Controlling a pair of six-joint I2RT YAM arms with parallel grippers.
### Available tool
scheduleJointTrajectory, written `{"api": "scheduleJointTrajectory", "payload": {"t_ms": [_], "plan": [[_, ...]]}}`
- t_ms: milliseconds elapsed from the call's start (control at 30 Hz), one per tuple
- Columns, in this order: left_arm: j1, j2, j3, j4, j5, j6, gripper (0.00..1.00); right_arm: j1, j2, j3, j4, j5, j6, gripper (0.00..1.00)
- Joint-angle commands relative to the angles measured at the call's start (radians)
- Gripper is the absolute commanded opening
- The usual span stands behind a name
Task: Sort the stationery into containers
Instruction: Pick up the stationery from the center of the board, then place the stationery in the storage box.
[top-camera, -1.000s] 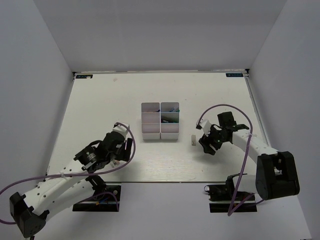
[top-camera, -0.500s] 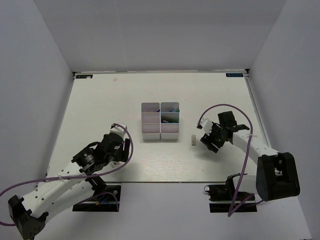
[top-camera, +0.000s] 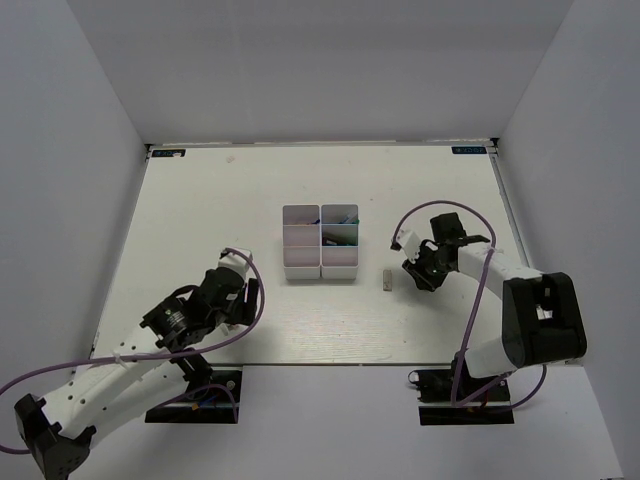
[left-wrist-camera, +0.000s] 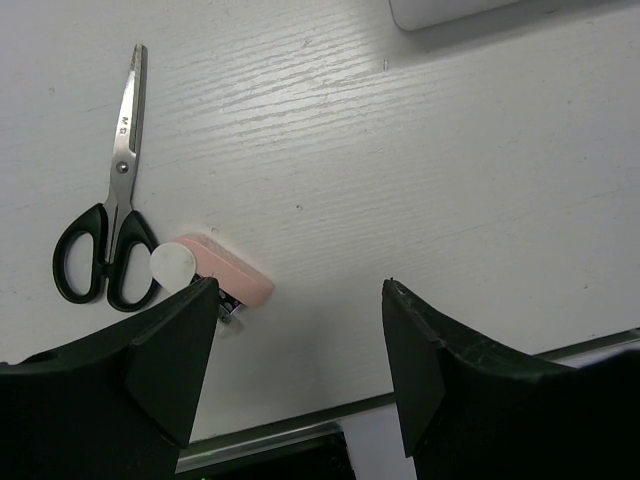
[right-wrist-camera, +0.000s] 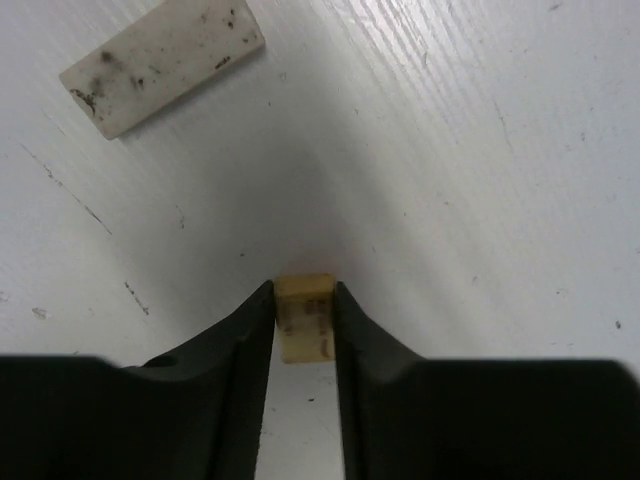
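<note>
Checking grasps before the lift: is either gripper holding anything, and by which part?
The right gripper pinches the tiny tan block across its two side faces. The left gripper is open and holds nothing.

The right gripper (top-camera: 417, 274) now sits a little farther from its base than a second ago. Its jaws, wide apart then, are now closed in on the tiny tan block (right-wrist-camera: 304, 318), touching it on both sides. The left gripper (top-camera: 228, 288) has barely moved.

Bright, even light, soft shadows (wrist-view foregrounds blurred)
</note>
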Motion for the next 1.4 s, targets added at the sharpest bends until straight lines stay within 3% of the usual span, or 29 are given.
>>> {"api": "scheduleJointTrajectory", "payload": {"t_ms": [0,233,367,400,600,733,833,967,1200,1367], "plan": [[0.005,-0.030,0.000,-0.016,-0.001,0.003,0.76,-0.010,0.055,0.024,-0.107,-0.007,-0.028,0.28],[0.002,-0.067,-0.009,-0.046,-0.007,0.010,0.76,-0.004,-0.005,-0.010,-0.127,-0.001,-0.048,0.28],[0.007,-0.082,-0.020,-0.051,0.005,0.008,0.76,-0.001,-0.016,0.030,-0.161,-0.026,-0.048,0.10],[0.005,-0.088,-0.022,-0.054,0.016,0.007,0.75,0.000,-0.014,0.047,-0.193,-0.094,-0.037,0.03],[0.005,-0.107,-0.037,-0.033,0.067,0.036,0.71,0.121,0.015,0.338,-0.392,-0.390,0.058,0.00],[0.007,-0.098,-0.037,-0.031,0.074,0.051,0.68,0.266,0.074,0.516,-0.355,-0.463,0.224,0.00],[0.007,-0.099,-0.035,-0.036,0.071,0.049,0.68,0.358,0.157,0.669,-0.244,-0.433,0.386,0.00],[0.007,-0.108,-0.042,-0.039,0.061,0.046,0.68,0.456,0.304,0.843,-0.166,-0.341,0.475,0.00],[0.005,-0.111,-0.045,-0.037,0.050,0.040,0.68,0.569,0.453,1.016,-0.103,-0.152,0.449,0.00],[0.007,-0.111,-0.046,-0.036,0.048,0.037,0.68,0.588,0.509,1.013,-0.100,-0.052,0.385,0.00]]}}
